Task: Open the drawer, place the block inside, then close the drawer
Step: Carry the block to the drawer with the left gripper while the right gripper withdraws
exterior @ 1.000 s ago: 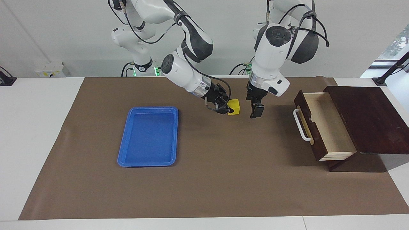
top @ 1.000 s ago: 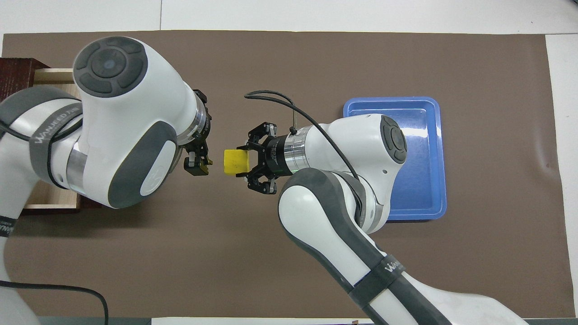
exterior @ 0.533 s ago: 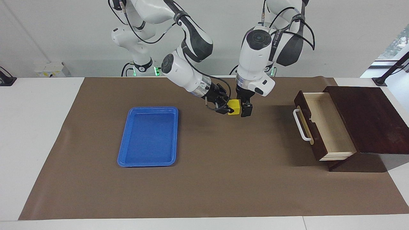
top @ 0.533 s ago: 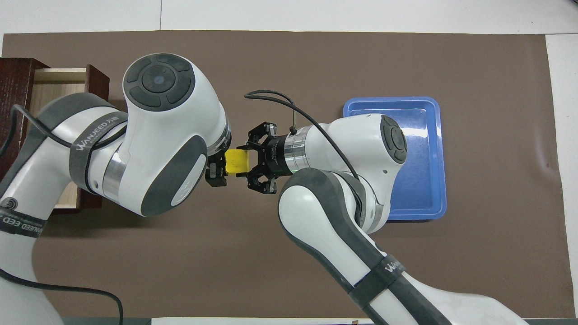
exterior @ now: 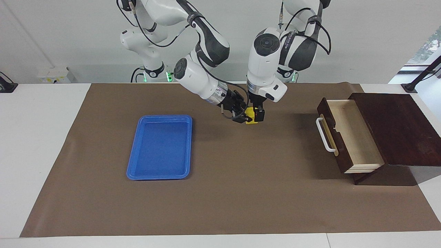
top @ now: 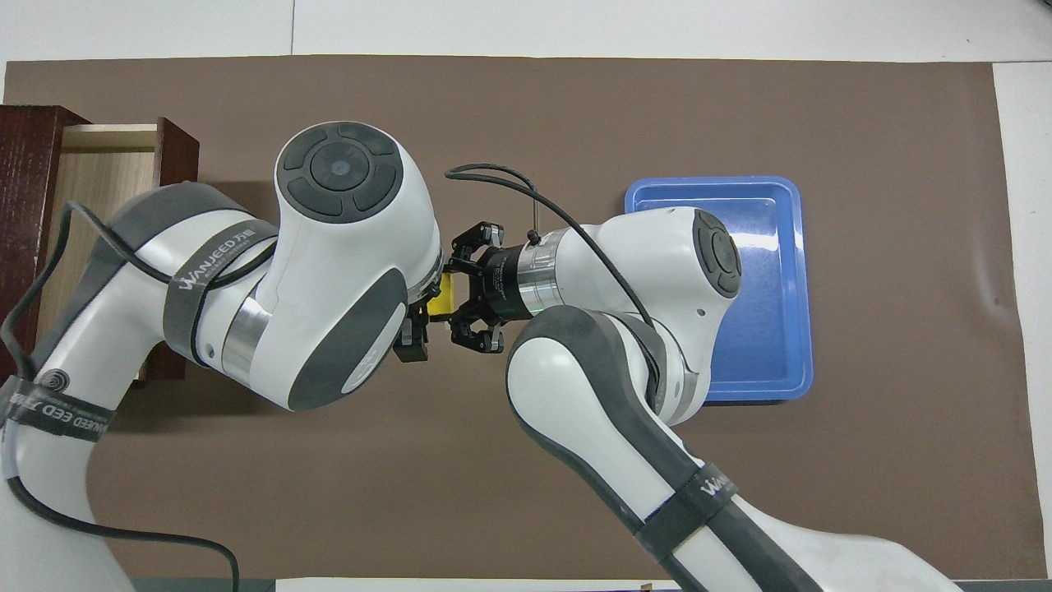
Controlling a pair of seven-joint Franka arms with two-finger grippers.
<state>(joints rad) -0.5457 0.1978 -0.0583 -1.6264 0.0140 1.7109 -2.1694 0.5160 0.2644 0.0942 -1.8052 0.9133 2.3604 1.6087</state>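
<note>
Light: bright, even, from above; daylight at a window by the left arm's end.
Shadows: soft, on the mat under the fingers and beside the drawer.
Glare: pale streaks on the tray.
Focus: sharp throughout; no blur.

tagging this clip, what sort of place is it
Probably a robot lab: two Franka arms share a table under a brown mat, with staged props only: a tray and an open drawer.

A blue tray lies on the brown mat.
</note>
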